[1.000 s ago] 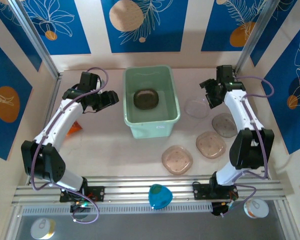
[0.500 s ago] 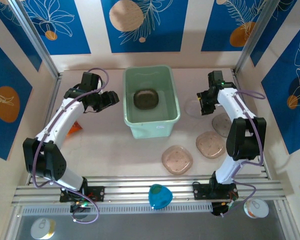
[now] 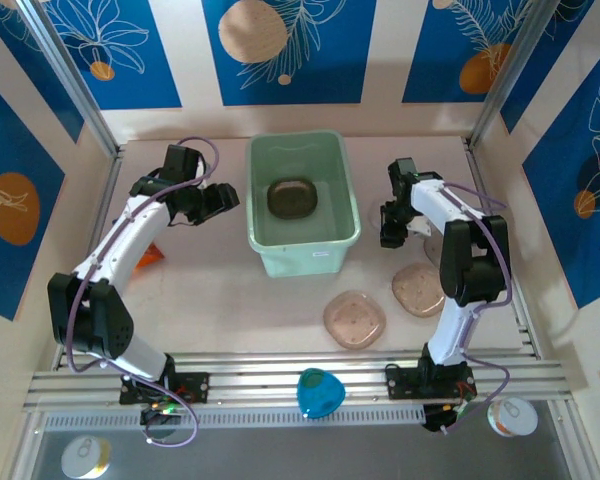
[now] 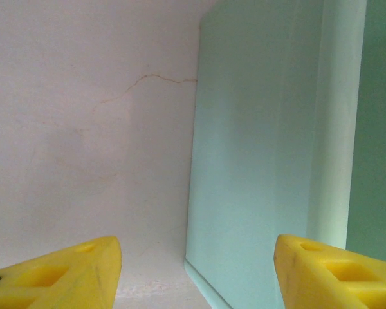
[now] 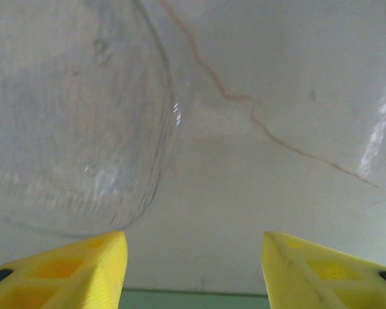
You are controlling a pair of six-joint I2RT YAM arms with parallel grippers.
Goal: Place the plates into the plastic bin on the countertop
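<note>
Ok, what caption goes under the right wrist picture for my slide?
Right hand open over the countertop, a clear plate lying just ahead.

One plastic bin [image 3: 305, 255], one orange packet [image 3: 150, 255], at least four plates [image 3: 354, 319] (one inside the bin)

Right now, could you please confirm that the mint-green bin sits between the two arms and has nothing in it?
Not quite. The bin does sit between the two arms, but it is not empty. The top external view shows one dark plate lying on its floor.
</note>
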